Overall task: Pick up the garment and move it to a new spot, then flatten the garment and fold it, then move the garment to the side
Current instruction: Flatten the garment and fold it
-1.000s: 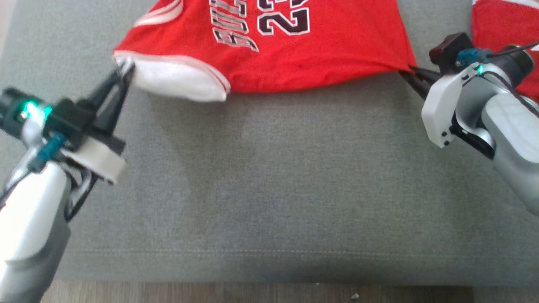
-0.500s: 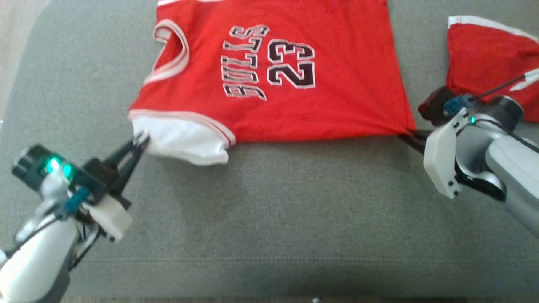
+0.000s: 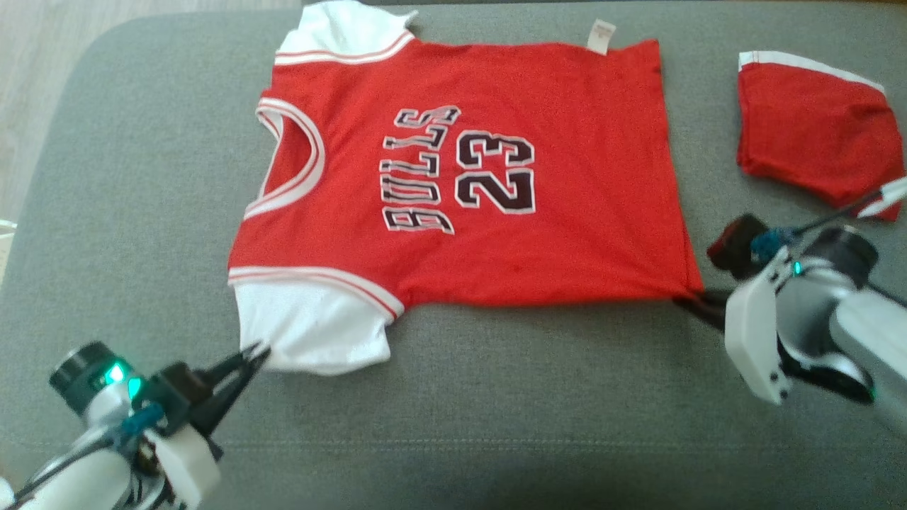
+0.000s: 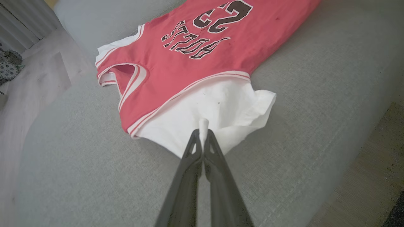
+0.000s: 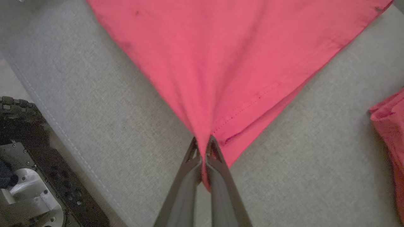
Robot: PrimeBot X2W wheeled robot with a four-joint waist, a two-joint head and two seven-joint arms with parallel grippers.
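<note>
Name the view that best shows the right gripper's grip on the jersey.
Right wrist view: the right gripper pinches the jersey hem corner up close. Head view shows that pinch small. Left wrist view shows the jersey's sleeve end.

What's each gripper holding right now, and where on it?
Both hold the red jersey: left gripper pinches the white sleeve edge, right gripper pinches the hem corner.

Setting: grey upholstered cushion (image 3: pixel 496 397) with pale wood floor (image 3: pixel 28 71) around it.
Woven grey fabric; a stitched seam (image 3: pixel 453 446) runs across the lower frame of the head view. Floor sits at upper left there, and at left and lower right in the left wrist view. Pale ribbed panel (image 4: pixel 22 22) at that view's upper left. Light soft and even.
</note>
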